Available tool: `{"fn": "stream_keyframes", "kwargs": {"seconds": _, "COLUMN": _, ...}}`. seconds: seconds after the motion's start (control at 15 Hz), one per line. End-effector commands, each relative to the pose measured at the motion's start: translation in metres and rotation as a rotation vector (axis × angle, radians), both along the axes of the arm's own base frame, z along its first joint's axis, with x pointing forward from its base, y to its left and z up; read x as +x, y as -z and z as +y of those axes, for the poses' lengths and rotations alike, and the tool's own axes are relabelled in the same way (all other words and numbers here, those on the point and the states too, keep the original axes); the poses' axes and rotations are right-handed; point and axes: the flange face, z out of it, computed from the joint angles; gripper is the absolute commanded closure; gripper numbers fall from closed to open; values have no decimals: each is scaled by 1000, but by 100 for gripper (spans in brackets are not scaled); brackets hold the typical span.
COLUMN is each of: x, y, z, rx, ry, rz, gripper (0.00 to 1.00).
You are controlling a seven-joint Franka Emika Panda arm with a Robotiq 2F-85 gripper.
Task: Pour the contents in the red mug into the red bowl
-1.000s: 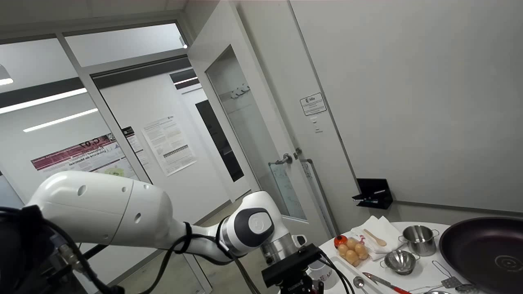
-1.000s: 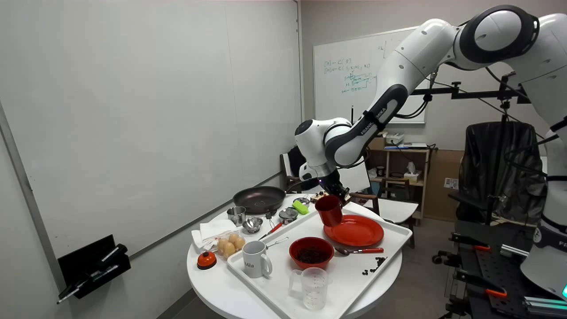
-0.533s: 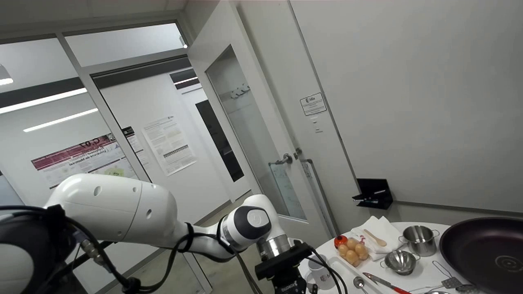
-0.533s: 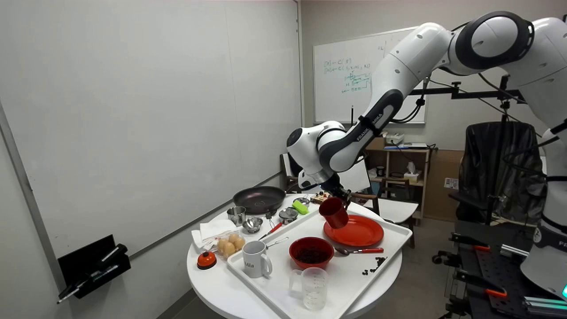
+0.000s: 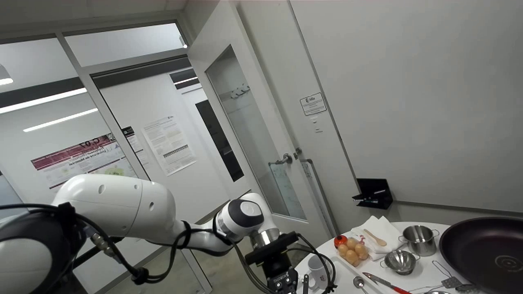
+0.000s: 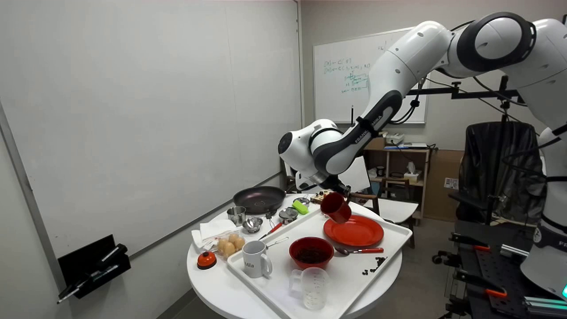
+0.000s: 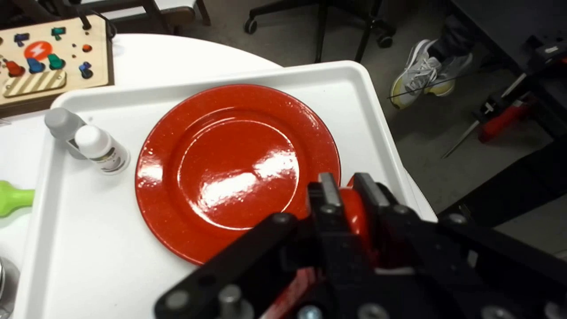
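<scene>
The red mug (image 6: 340, 212) hangs in the air in an exterior view, its mouth tipped left and towards the camera. No contents show in the part of its inside that I can see. My gripper (image 7: 346, 184) is closed on a red curved part, apparently the mug's handle (image 7: 354, 212); the rest of the mug is mostly hidden in the wrist view. On the tray, in front and to the left of the mug, sits the red bowl (image 6: 311, 242) with dark bits inside. The mug overlaps the far edge of the red plate in that view and is apart from the bowl.
The white tray (image 6: 274, 277) also holds a red plate (image 6: 354, 230), a spoon (image 6: 361, 250), a grey-white cup (image 6: 254, 259), a clear measuring cup (image 6: 314, 288) and scattered dark bits (image 6: 374, 266). Two small bottles (image 7: 104, 150) stand near its edge. A frying pan (image 6: 259, 199) stands behind.
The mug has shifted slightly right in an exterior view and tips further to the left. The wrist has swung left in both exterior views. The bowl and tray have stayed put.
</scene>
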Motion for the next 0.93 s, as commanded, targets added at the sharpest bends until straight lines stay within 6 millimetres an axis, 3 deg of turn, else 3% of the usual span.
{"fn": "stream_keyframes", "kwargs": {"seconds": 0.0, "x": 8, "y": -5, "z": 7, "rx": -102, "ry": 18, "rz": -8, "gripper": 96}}
{"fn": "stream_keyframes", "kwargs": {"seconds": 0.47, "x": 16, "y": 0, "z": 5, "rx": -167, "ry": 132, "rz": -162, "gripper": 96}}
{"fn": "stream_keyframes", "kwargs": {"seconds": 0.87, "x": 16, "y": 6, "z": 8, "rx": -330, "ry": 221, "rz": -298, "gripper": 96}}
